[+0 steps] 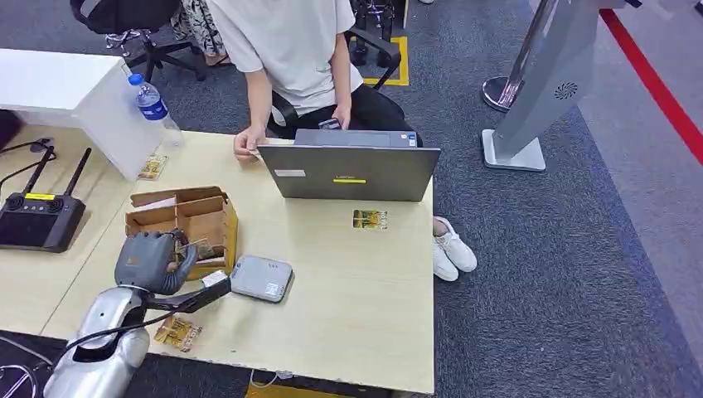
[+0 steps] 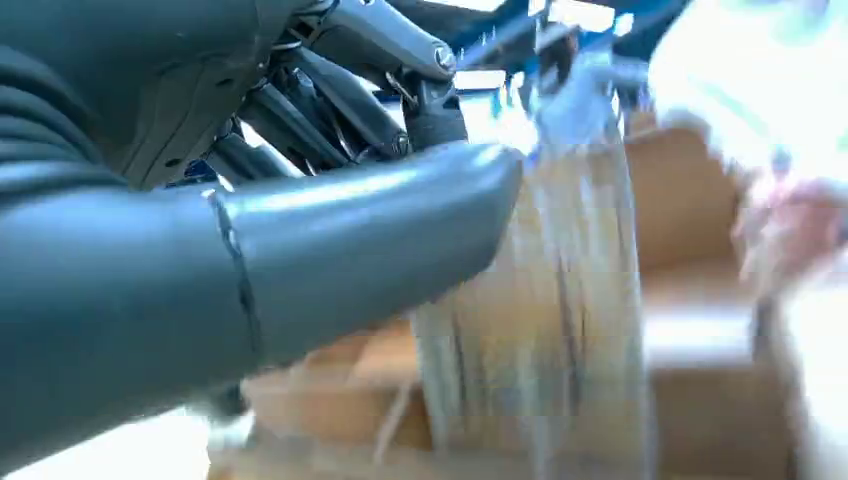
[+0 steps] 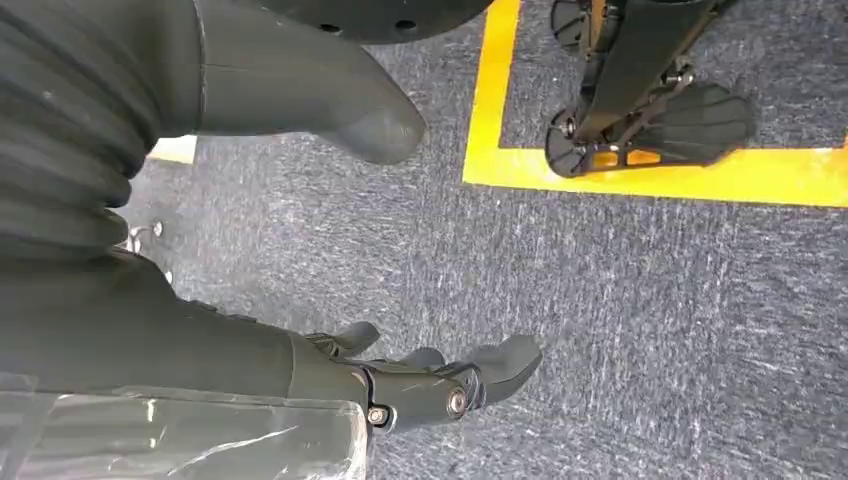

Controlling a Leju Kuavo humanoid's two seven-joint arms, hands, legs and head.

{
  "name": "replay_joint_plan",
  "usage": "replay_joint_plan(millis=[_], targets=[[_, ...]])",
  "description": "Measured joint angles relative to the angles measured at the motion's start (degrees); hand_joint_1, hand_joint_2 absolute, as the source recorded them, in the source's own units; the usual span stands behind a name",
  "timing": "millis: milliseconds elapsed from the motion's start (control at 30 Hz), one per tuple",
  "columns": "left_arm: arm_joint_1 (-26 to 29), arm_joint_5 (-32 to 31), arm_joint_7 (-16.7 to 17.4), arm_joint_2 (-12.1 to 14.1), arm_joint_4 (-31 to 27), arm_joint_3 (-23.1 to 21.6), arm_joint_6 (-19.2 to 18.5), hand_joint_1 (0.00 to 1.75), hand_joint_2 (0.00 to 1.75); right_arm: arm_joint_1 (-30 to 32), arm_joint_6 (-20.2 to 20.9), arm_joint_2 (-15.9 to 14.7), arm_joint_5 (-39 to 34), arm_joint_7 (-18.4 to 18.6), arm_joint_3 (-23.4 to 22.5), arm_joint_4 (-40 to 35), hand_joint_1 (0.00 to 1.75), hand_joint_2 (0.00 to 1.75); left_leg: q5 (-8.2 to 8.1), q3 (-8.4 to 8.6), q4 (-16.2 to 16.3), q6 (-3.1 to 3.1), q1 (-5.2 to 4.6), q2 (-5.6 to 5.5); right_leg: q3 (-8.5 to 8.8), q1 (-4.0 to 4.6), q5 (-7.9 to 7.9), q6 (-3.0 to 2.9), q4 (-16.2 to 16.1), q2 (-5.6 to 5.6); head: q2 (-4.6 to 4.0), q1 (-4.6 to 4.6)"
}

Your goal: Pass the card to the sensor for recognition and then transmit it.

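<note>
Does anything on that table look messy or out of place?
A little. Cards lie scattered instead of in the cardboard box: one near the front edge, one near the laptop, one beside the water bottle. The left hand is at the box, holding a card. Nothing looks spilled or broken.

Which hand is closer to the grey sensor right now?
Left. The left hand is at the cardboard box just beside the sensor; the right hand hangs over carpet, away from the table.
</note>
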Motion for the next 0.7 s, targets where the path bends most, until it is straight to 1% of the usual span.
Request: replay_joint_plan(millis=[167,300,367,400,467,567,600,700], targets=[[2.2,0.5,0.0,0.4,-11.7,0.0,-1.9,1.75,0.0,0.2,-0.1,0.0,-0.5,-0.5,-0.9,0.0,0.0,1.75,-0.01,-0.01,0.0,0.0,0.0,-0.01,-0.01,0.0,0.0,0.0,0.0,0.0,0.0,0.0],[2.8,2.7,-0.3,1.7,-22.3,-0.2,-4.2,1.75,0.0,0.5,-0.3,0.0,-1.2,-1.0,-1.4,0.0,0.0,1.75,0.0,0.0,0.0,0.0,0.0,0.0,-0.03,0.0,0.0,0.0,0.0,0.0,0.0,-0.02],[2.8,3.6,-0.4,2.4,-26.8,-0.2,-4.3,1.75,0.0,0.5,-0.3,0.0,-1.0,-1.0,-1.7,0.0,0.0,1.75,0.0,0.01,0.0,0.0,0.01,0.01,-0.04,0.01,0.0,0.0,0.0,0.01,0.0,-0.02],[2.4,4.0,-0.3,2.6,-28.8,-0.2,-4.6,1.75,0.0,0.5,-0.2,0.0,-0.8,-1.1,-1.7,0.0,0.0,1.75,0.0,0.02,0.0,0.0,0.01,0.01,-0.05,0.01,0.0,0.0,0.0,0.0,0.0,-0.04],[0.1,4.2,0.8,2.7,-31.8,-0.5,-7.1,1.75,0.0,0.5,-0.2,0.0,-0.4,-1.1,-1.7,0.0,0.0,1.75,0.05,-0.01,0.0,0.04,0.01,-0.08,-0.03,0.01,0.01,0.0,0.0,-0.07,0.0,0.0],[-3.9,4.0,2.8,2.8,-33.9,-0.7,-10.2,1.75,0.0,0.3,-0.2,0.0,0.1,-1.1,-1.7,0.0,0.0,1.75,0.07,0.01,0.0,0.03,0.01,-0.06,0.0,0.01,0.07,-0.03,0.0,-0.07,0.0,0.0],[-4.9,4.1,3.0,2.8,-33.9,-0.7,-10.8,0.0,1.75,0.3,-0.2,0.0,0.4,-1.1,-1.7,0.0,0.0,1.75,0.09,0.01,0.0,0.01,0.01,-0.06,0.0,0.01,0.08,-0.04,0.0,-0.06,0.0,0.0],[-6.6,4.2,3.5,2.9,-33.7,-0.8,-12.5,0.0,1.75,0.2,-0.2,0.2,0.8,-1.1,-1.7,0.0,0.0,1.75,0.1,0.02,0.0,0.01,0.01,-0.04,0.0,0.01,0.09,-0.04,0.0,-0.03,0.0,0.0]])
